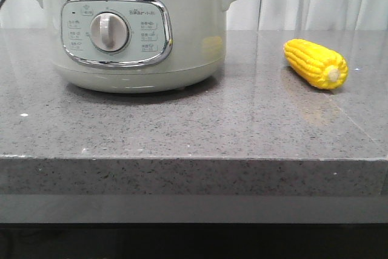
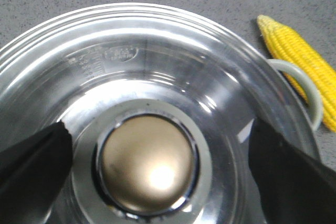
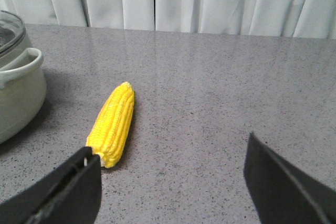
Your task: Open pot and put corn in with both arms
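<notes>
The pot point(image 1: 133, 31) is set toward the far left of the worktop point(image 1: 194, 131), its glass lid point(image 2: 157, 77) not yet removed, and the corn point(image 1: 316, 63) is laid well apart from it toward the far right edge. The left end effector point(image 2: 157, 166) is spread wide on either side of the gold knob point(image 2: 148, 162), nothing gripped. The knob should be centred between the fingers before they are closed, and the lid lifted straight up. The right end effector point(image 3: 173, 182) is likewise released, near the corn, and should be squared across the cob's middle.
</notes>
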Controlling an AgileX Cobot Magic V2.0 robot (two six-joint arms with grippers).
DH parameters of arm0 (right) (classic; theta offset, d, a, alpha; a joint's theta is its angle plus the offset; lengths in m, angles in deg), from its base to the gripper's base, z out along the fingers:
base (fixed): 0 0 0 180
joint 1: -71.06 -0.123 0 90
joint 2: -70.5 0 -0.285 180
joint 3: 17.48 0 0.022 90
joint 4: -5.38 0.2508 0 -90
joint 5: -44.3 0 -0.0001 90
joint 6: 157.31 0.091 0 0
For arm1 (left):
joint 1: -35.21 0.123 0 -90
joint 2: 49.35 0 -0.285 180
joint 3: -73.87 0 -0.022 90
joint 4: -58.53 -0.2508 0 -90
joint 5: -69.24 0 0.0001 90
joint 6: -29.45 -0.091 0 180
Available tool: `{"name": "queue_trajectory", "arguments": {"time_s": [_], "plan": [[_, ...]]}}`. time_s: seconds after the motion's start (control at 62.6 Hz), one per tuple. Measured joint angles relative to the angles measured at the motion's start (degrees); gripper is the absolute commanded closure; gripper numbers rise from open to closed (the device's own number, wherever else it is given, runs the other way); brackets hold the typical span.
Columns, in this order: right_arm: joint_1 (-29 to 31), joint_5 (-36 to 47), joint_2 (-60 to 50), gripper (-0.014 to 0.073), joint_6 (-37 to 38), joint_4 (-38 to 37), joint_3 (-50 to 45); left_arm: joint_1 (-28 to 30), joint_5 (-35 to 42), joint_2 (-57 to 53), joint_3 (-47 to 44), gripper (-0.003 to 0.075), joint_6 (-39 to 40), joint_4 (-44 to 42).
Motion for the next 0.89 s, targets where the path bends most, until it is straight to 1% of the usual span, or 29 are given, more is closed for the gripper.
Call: {"name": "queue_trajectory", "arguments": {"time_s": [0.128, 0.224, 0.431, 0.543, 0.623, 0.735, 0.894], "plan": [[0.0, 0.0, 0.0, 0.0018, 0.0, 0.0, 0.0, 0.0, -0.13, 0.37, 0.38, 0.0073, 0.0, -1.06], [0.0, 0.0, 0.0, 0.0018, 0.0, 0.0, 0.0, 0.0, -0.12, 0.37, 0.5, 0.0132, 0.0, -1.53], [0.0, 0.0, 0.0, 0.0018, 0.0, 0.0, 0.0, 0.0, -0.12, 0.37, 0.6, 0.0379, 0.0, -1.91], [0.0, 0.0, 0.0, 0.0018, 0.0, 0.0, 0.0, 0.0, -0.12, 0.37, 0.6, 0.0498, 0.0, -1.65], [0.0, 0.0, 0.0, 0.0018, 0.0, 0.0, 0.0, 0.0, -0.12, 0.37, 0.62, 0.057, 0.0, -1.63], [0.0, 0.0, 0.0, 0.0018, 0.0, 0.0, 0.0, 0.0, -0.12, 0.37, 0.72, 0.062, 0.0, -1.63], [0.0, 0.0, 0.0, 0.0018, 0.0, 0.0, 0.0, 0.0, -0.12, 0.37, 0.72, 0.0625, 0.0, -1.63]]}}
